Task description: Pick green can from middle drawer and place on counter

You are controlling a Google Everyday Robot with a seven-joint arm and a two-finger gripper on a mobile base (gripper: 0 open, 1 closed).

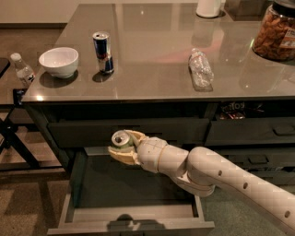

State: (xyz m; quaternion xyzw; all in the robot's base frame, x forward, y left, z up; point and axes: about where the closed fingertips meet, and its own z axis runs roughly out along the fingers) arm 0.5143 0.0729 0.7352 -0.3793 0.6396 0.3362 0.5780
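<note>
The green can [121,139], silver top up, sits between the cream fingers of my gripper [123,146], which is shut on it. The can hangs above the rear left part of the open middle drawer [133,219], just in front of the closed drawer face below the counter edge. My white arm reaches in from the lower right, over the drawer. The grey-brown counter [156,60] lies above and behind the gripper. Only the can's top and a sliver of its green side show.
On the counter stand a white bowl [58,61], a tall blue-and-silver can [103,52], a lying plastic bottle [200,69], a snack jar [275,32] and a white object [209,7]. A small bottle [22,69] stands on a side table at left.
</note>
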